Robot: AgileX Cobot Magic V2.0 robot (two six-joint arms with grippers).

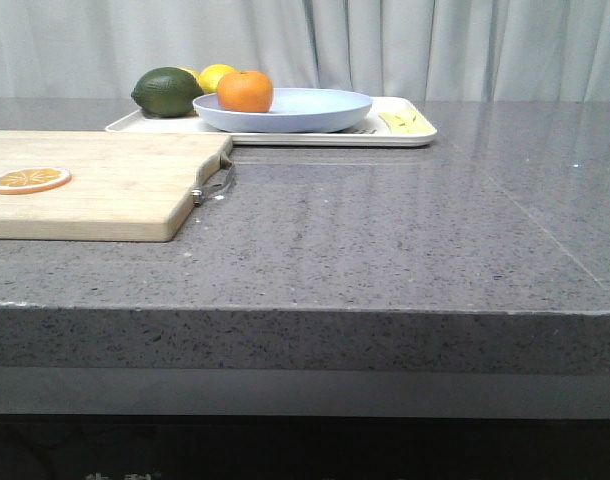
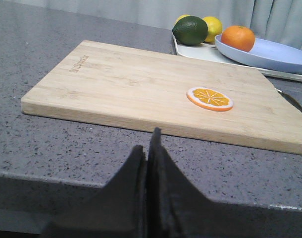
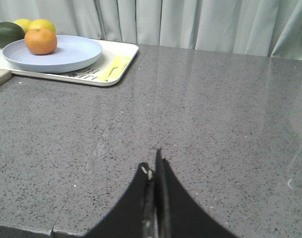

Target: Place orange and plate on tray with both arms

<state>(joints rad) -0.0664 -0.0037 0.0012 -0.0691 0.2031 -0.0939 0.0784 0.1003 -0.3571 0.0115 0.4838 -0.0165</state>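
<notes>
From the front, the orange point(image 1: 245, 91) sits on the left part of the plate point(image 1: 305, 110), and the plate rests on the tray point(image 1: 410, 137) at the far side of the desk point(image 1: 385, 240). A dark green fruit point(image 1: 166, 91) and a lemon point(image 1: 214, 75) lie on the tray left of the plate. Nearer, at left, is a cutting board point(image 1: 115, 190) with an orange slice point(image 1: 28, 180). Neither claw appears here.

Left wrist camera: the left claw point(image 2: 147, 148) is pressed closed on nothing at the desk's near edge; the cutting board lies between it and the tray point(image 2: 200, 52).

Right wrist camera: the right claw point(image 3: 154, 171) is likewise closed and empty, bare desk separating it from the tray point(image 3: 119, 69), far to the left.
</notes>
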